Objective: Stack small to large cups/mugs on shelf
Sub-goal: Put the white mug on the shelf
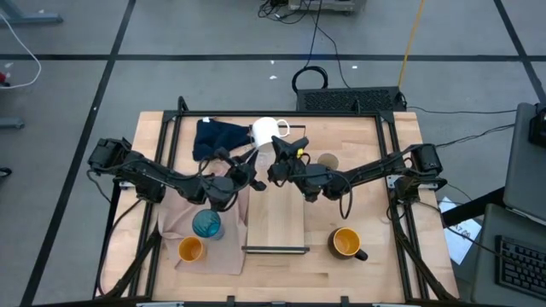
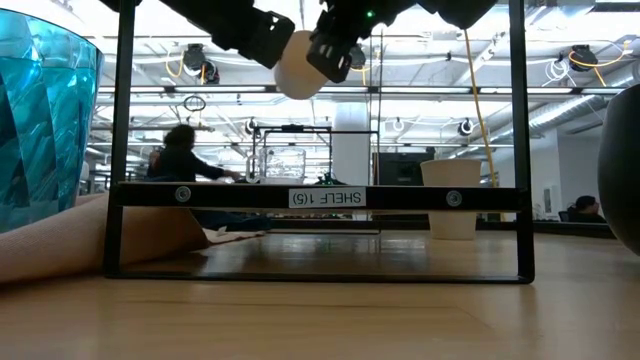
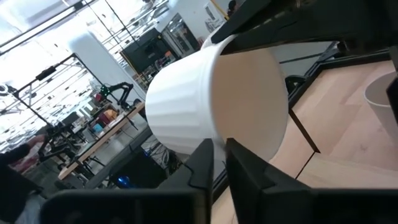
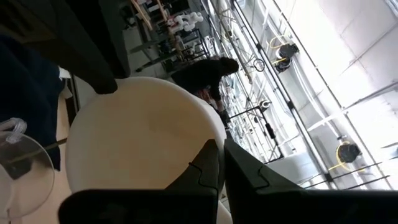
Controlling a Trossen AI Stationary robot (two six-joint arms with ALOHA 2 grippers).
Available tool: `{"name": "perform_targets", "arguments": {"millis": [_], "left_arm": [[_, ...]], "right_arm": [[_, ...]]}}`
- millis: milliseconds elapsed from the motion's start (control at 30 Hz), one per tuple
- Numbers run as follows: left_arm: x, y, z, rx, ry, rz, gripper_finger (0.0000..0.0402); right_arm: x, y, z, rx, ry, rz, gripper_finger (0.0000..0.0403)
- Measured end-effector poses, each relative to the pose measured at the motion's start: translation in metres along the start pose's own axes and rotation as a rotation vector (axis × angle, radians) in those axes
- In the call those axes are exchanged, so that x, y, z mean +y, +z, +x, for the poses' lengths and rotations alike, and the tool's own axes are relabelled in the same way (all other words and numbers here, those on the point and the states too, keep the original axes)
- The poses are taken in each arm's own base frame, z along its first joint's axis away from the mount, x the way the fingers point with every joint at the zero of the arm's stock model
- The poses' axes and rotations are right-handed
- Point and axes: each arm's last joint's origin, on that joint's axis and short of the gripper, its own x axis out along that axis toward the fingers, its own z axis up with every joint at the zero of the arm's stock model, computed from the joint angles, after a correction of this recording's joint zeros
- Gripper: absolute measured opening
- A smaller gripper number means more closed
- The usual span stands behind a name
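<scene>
**Operator:** Report task progress.

**Technician:** Only a clear cup stands on the shelf (image 1: pixel 275 223) so far. The white mug (image 1: pixel 266 130) is held in the air above the shelf's far end. The left gripper (image 3: pixel 219 163) clamps its rim, fingers nearly together; the right gripper (image 4: pixel 221 163) is closed on the rim too. The teal tumbler (image 1: pixel 206 224) and small orange cup (image 1: pixel 190 249) sit on the beige cloth (image 1: pixel 217 255). The orange mug (image 1: pixel 345 243) and beige cup (image 1: pixel 328 161) stand on the tabletop (image 1: pixel 358 136). All other placements remain, in my judgement.

**Operator:** Any legible markings?

**Technician:** One label (image 2: pixel 327 197) on the shelf's front bar reads "SHELF 1 (5)", seen upside down.
</scene>
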Motion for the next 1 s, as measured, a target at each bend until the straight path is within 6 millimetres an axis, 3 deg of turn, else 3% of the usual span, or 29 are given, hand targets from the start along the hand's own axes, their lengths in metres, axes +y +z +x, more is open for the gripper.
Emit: {"name": "perform_targets", "arguments": {"millis": [367,567,833,1000], "left_arm": [[0.001,0.000,-0.001,0.016,0.034,-0.029,0.0134],[0.003,0.000,-0.002,0.042,0.092,-0.095,0.0140],[0.001,0.005,-0.012,0.017,0.076,-0.115,0.0141],[0.004,0.009,-0.008,-0.012,0.057,-0.144,0.0141]], "right_arm": [[-0.022,0.001,-0.003,-0.032,-0.033,0.077,0.0000],[-0.026,0.001,-0.002,-0.053,-0.032,0.131,0.0000],[-0.029,-0.011,0.016,0.007,-0.062,0.159,0.0000],[-0.020,-0.013,0.019,-0.034,-0.002,0.164,0.0000]]}}
